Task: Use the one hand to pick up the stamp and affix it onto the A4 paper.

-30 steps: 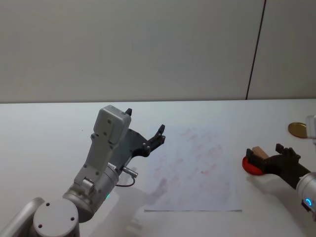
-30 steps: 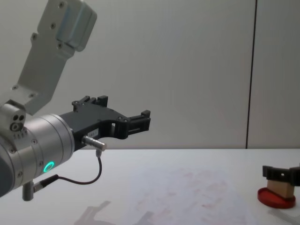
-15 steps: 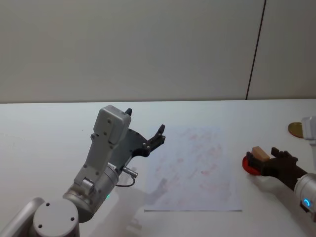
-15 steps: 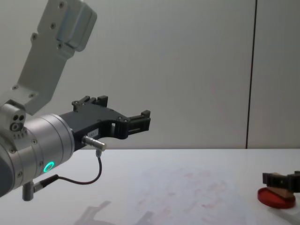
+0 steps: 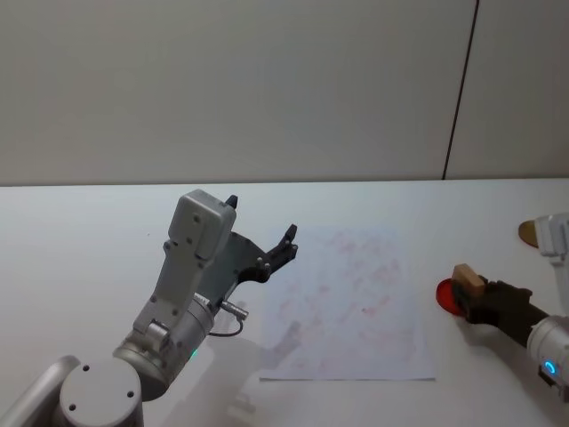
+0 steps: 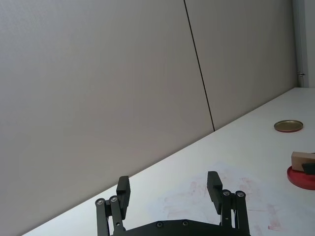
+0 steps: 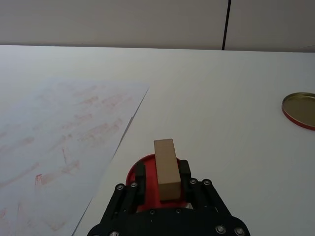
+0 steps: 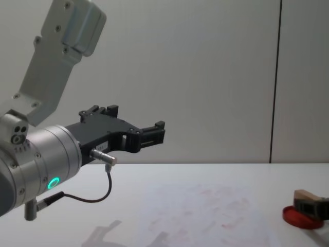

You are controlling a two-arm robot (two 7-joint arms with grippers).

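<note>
Stamp (image 7: 166, 167) light tan wood, plain faces. Pad (image 7: 147, 158) red. Paper (image 7: 59, 128) white with faint pink-red smudges scattered all over; table (image 7: 221, 98) white too. Left gripper (image 6: 168, 189) black, right gripper (image 7: 162, 169) black. Left arm (image 8: 51, 154) silver-grey with a green ring light (image 8: 53, 182); right arm (image 5: 556, 342) grey, small blue light. Lid (image 7: 301, 109) gold. Wall (image 5: 222, 89) grey-beige with one dark vertical seam.
</note>
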